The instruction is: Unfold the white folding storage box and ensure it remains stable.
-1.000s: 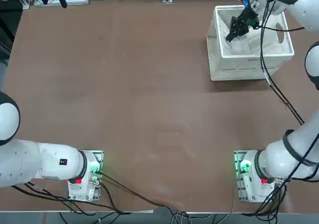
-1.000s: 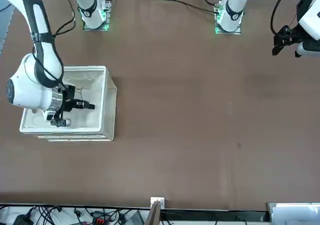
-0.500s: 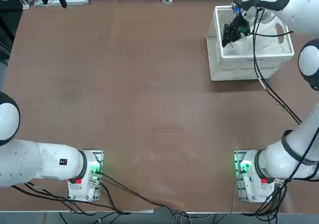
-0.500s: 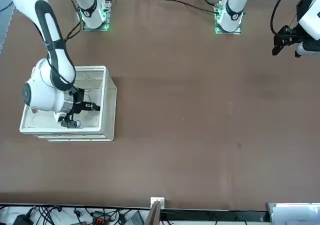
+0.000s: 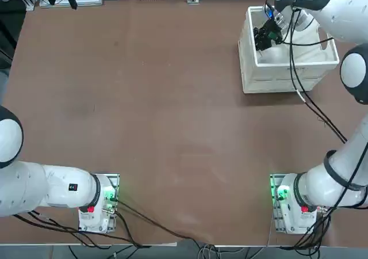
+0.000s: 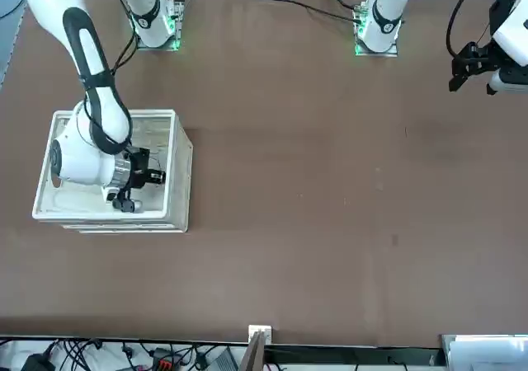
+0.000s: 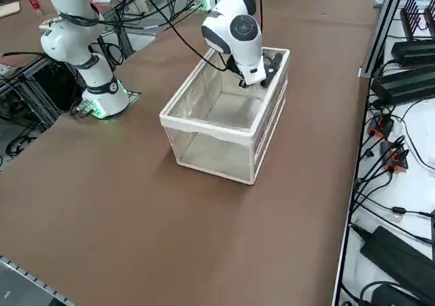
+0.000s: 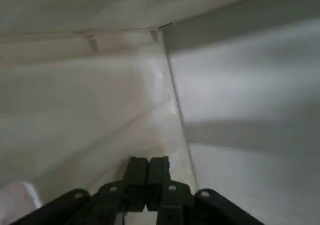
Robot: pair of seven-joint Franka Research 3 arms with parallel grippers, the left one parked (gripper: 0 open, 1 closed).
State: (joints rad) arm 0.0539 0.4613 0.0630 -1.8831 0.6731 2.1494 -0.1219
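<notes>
We see the white folding storage box (image 5: 286, 43) standing tall at the table's far right corner, walls up, so mostly unfolded. The right gripper (image 8: 147, 177) is inside it, fingers pressed together, holding nothing; we judge only the stability check remains.

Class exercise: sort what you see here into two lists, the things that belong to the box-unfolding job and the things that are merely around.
Belonging to the job:
- white folding storage box, standing tall and open
- right gripper, fingers shut, down inside the box near a wall

Merely around:
- brown table
- cables and power bricks beyond the table edge
</notes>
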